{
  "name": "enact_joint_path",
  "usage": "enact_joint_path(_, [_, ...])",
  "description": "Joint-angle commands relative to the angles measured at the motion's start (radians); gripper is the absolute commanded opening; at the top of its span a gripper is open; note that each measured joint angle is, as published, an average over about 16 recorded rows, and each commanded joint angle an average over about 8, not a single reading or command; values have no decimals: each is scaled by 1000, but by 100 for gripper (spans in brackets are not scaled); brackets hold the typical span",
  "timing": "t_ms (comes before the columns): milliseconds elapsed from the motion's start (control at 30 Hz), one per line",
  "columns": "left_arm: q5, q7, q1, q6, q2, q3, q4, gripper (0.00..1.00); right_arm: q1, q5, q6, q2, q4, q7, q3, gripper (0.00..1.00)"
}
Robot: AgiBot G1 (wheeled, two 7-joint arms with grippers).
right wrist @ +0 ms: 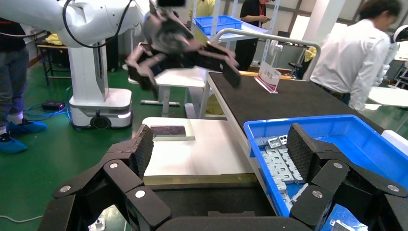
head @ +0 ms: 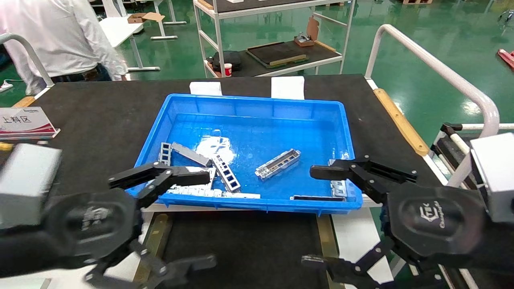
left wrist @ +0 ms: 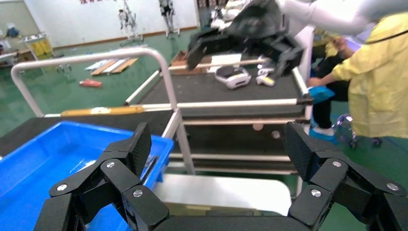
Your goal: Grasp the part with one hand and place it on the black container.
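Head view: part (head: pixel 278 163) lies alone on the floor of the blue bin (head: pixel 257 102), right of centre, angled, well apart from the pile of plates and strips (head: pixel 209 168) at the bin's near-left. Looks like a stiff, light metal strip with raised rims and slots; likely slippery on smooth plastic. Best hold, I'd say: across the narrow width at mid-length, pads on the two long rims. Open room all round it, so a top-down approach is clean. Left tool (head: pixel 160 218) hangs over the bin's near-left corner, fingers spread wide, empty. Right tool (head: pixel 321 216) sits at the near-right corner, also wide, empty, nearer to the part. Black tray (head: pixel 241 249) lies just in front of the bin, between the tools, brass strips (head: pixel 154 237) along its sides. Bin's near wall is the edge to clear on the carry.

Left wrist view: left tool (left wrist: pixel 216 149) wide, nothing between fingers (left wrist: pixel 137 147). Bin corner (left wrist: pixel 57 139) just beside one finger; part not seen. Right arm's tool (left wrist: pixel 245 33) shows farther off.

Right wrist view: right tool (right wrist: pixel 219 149) wide, empty. Bin (right wrist: pixel 308 125) beside one finger, a heap of plates (right wrist: pixel 279 161) against the near wall; can't pick out the part here. Tabletop (right wrist: pixel 279 98) beyond is bare mat apart from a sign (right wrist: pixel 269 76).
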Motion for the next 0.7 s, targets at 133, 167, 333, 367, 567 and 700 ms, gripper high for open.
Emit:
enact_joint_path(133, [73, 2, -44, -42, 69, 41, 37, 100, 0, 0, 0, 0, 0, 0, 0, 100])
enact_joint_path(167, [92, 3, -57, -51, 87, 51, 54, 100, 0, 0, 0, 0, 0, 0, 0, 100])
enact_joint_path(333, [176, 12, -121, -96, 180, 100, 157, 100, 0, 0, 0, 0, 0, 0, 0, 100])
enact_joint_path(367, [193, 15, -134, -106, 200, 109, 182, 100, 0, 0, 0, 0, 0, 0, 0, 100])
enact_joint_path(567, [303, 44, -221, -185, 326, 167, 349, 100, 0, 0, 0, 0, 0, 0, 0, 100])
enact_joint_path(700, [377, 81, -281, -251, 416, 203, 489, 100, 0, 0, 0, 0, 0, 0, 0, 100])
